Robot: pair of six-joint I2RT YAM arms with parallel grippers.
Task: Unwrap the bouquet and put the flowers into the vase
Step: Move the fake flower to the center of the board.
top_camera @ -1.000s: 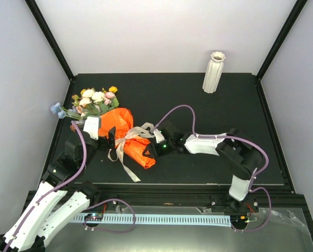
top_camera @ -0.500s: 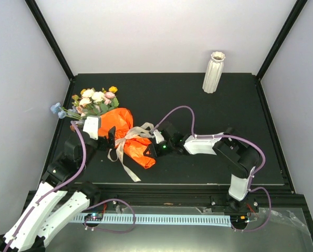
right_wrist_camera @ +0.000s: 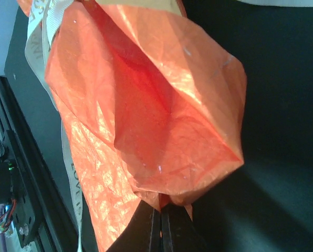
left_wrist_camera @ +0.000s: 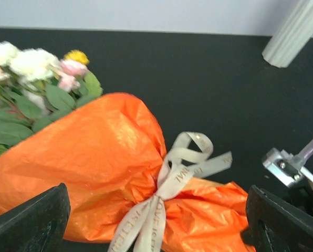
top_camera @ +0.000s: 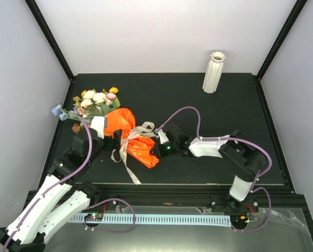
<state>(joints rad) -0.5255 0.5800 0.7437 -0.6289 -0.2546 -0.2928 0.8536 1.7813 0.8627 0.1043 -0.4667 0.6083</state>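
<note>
- The bouquet, a bunch of artificial blooms wrapped in crinkled bright orange paper, lies on its side on the left-centre of the black desk. Its heads point to the far left corner and its paper tail points at the right arm. It sits in much the same spot as a second ago.
- The pink, cream and yellow flowers spill from the open end, still fully wrapped at the stems.
- The cream printed ribbon is still knotted in a bow around the waist of the paper, with one long end trailing toward the near edge.
- Change: the right claw stood partly open a second ago. Its jaws are now pressed together on the lower tip of the paper tail, and the wrist view shows the orange edge running into the pinch.
- The left claw stays spread wide, one finger on either side of the bundle and gripping nothing. Its arm has edged slightly forward.
- Judgement: the right side now has an anchor on the wrapper. Unwrapping is only starting, since the bow has to come loose before the paper can open.
- The tall ribbed white vase stands upright at the far right of the desk, well apart from the bouquet and untouched.
</note>
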